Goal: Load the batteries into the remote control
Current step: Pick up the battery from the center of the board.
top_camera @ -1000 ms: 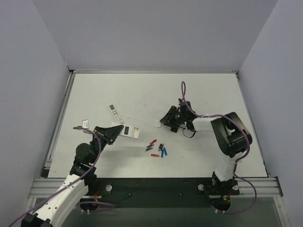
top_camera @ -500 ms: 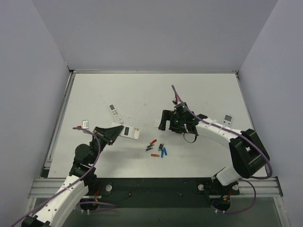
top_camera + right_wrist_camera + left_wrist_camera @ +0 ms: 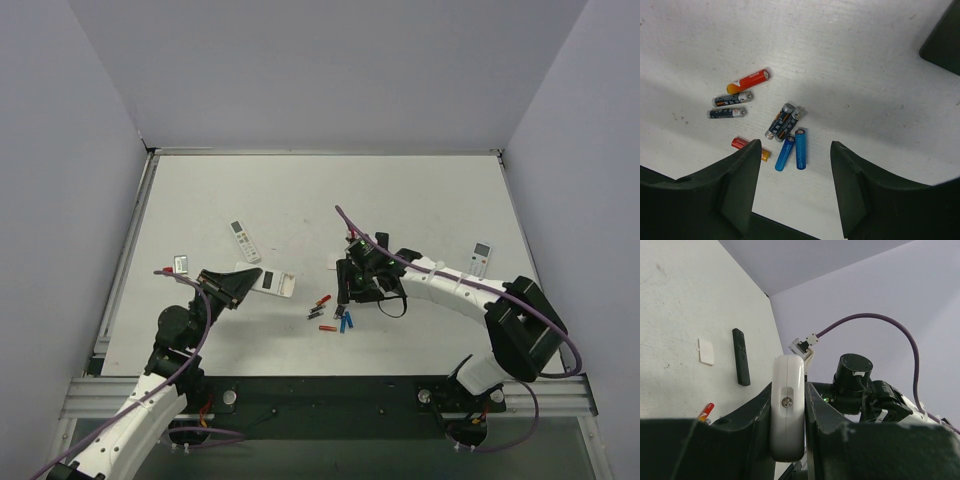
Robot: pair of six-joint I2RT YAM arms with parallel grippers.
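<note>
The left claw (image 3: 240,279) is clenched on the remote control (image 3: 273,281) at the left-centre of the desk (image 3: 420,190). In the left wrist view the short white body stands on edge between the two dark fingers, with a small screw showing on its narrow side. It is lifted off the desk.

The right claw (image 3: 796,146) hangs released over the batteries (image 3: 785,121), its fingers spread wide with nothing between them. The batteries lie loose near the middle of the desk, to the right of the remote control. They include a red-and-orange cell (image 3: 747,81), two dark grey cells (image 3: 731,99) one below the other, a touching dark pair and two blue cells (image 3: 800,148) side by side. A red one is partly hidden by a finger.

A slim white remote (image 3: 243,240) lies farther back. A black remote (image 3: 741,363) lies beside a small white square piece (image 3: 706,351).
</note>
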